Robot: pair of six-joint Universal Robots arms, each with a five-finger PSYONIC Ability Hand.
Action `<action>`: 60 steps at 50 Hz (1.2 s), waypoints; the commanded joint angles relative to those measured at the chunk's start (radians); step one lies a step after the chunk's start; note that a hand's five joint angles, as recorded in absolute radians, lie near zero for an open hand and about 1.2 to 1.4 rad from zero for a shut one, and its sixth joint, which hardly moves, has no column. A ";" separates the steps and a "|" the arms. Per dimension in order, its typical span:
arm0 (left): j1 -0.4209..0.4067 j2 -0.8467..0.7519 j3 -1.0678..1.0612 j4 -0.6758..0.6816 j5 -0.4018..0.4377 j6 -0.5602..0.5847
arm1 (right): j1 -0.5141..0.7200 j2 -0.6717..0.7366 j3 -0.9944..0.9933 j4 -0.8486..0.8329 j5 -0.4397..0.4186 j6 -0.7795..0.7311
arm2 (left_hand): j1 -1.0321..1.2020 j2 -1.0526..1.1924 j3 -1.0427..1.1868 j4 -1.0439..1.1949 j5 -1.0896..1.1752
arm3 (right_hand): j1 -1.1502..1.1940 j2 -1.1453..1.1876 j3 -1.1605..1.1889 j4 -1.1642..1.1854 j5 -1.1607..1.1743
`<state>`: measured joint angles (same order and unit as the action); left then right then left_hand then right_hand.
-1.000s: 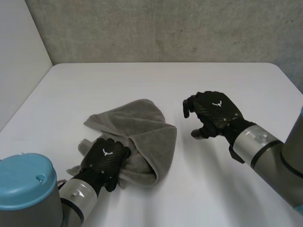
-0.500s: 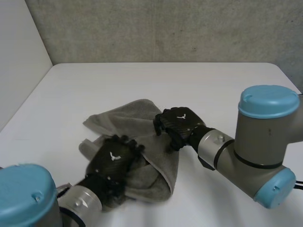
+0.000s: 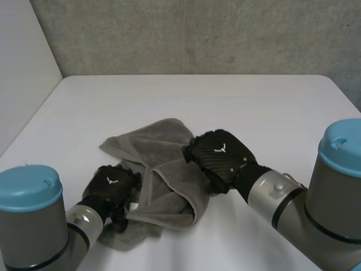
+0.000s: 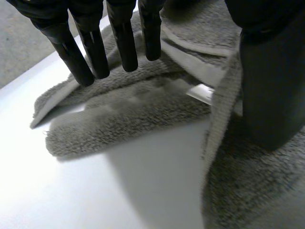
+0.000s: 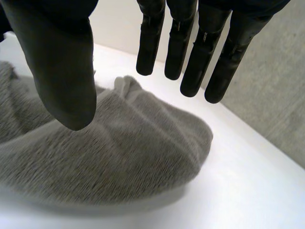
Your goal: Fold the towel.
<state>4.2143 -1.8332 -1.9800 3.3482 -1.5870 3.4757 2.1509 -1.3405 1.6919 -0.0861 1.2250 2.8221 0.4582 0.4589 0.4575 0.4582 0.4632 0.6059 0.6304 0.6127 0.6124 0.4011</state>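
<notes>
The crumpled towel (image 3: 164,141) lies lower-centre on the worktop (image 3: 254,107), with the left hand (image 3: 113,185) at its lower-left edge and the right hand (image 3: 221,157) over its right fold, both spread and gripping nothing; each should pinch a true corner before lifting.

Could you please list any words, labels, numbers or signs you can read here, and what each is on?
No words or numbers can be read.
Back of the left hand: a small white emblem, no letters.
Back of the right hand: the same emblem.
On the towel, a white tag: too blurred to read.
</notes>
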 commanded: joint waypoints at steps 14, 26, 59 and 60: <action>-0.030 0.103 -0.111 -0.055 -0.010 -0.007 | 0.104 0.332 -0.397 0.068 0.011 0.229 | 0.500 0.500 0.501 0.500 0.321 | -0.057 -0.082 -0.064 -0.064 -0.027; -0.069 0.111 -0.115 -0.055 -0.011 -0.012 | 0.150 0.497 -0.514 0.083 0.028 0.249 | 0.662 0.662 0.663 0.662 0.483 | -0.025 -0.049 -0.032 -0.031 0.005; -0.079 0.206 0.082 -0.044 -0.018 -0.003 | -0.020 0.187 -0.508 -0.296 0.383 0.255 | 0.938 0.937 0.939 0.938 0.758 | 0.790 0.766 0.784 0.784 0.821; -0.068 0.213 0.089 -0.045 -0.016 -0.004 | -0.028 0.170 -0.474 -0.288 0.357 0.229 | 0.938 0.937 0.939 0.938 0.758 | 0.790 0.766 0.784 0.784 0.821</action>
<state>4.1116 -1.6661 -1.9444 3.3001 -1.6044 3.4776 2.1996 -1.0063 1.0493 -0.2319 1.5294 3.0914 1.4686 1.5104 1.5443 1.5207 1.5061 1.3506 1.3226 1.3307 1.3426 1.1715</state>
